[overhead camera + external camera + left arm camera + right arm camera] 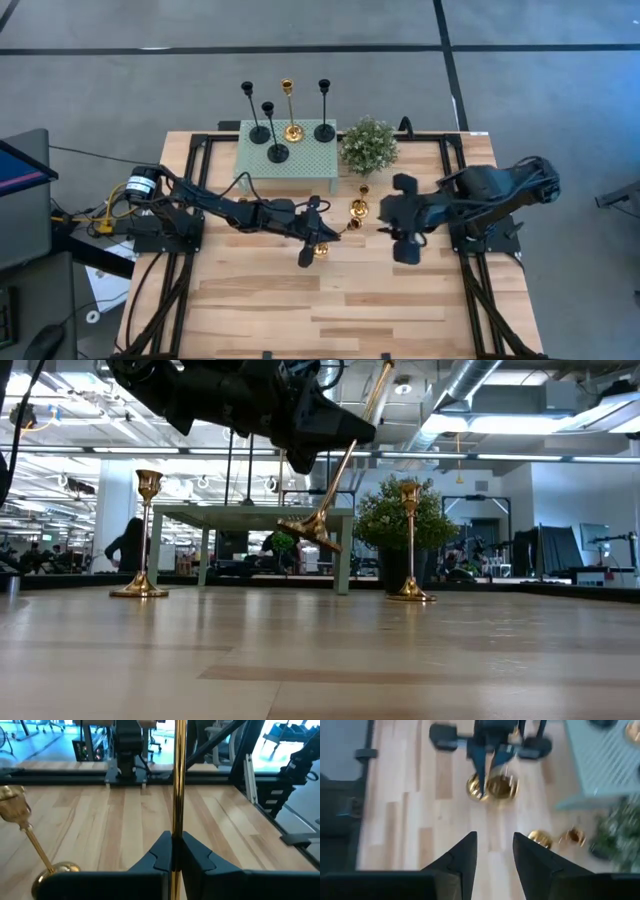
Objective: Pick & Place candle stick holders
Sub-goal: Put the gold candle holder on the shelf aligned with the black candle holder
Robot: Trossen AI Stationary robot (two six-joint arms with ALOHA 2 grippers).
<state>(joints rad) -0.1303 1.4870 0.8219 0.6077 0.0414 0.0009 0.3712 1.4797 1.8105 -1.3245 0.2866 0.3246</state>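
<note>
gold candle stick holder (178, 780) pinched in left tool (172, 851)

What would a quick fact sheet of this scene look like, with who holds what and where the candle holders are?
left gripper: shut on a gold holder's stem, lifted off the table and tilted
right gripper: open, empty, hovering over the wooden table
on the mint-green table: three black holders and one gold holder
on the wooden table: two gold holders
plant: beside the mint-green table
</note>
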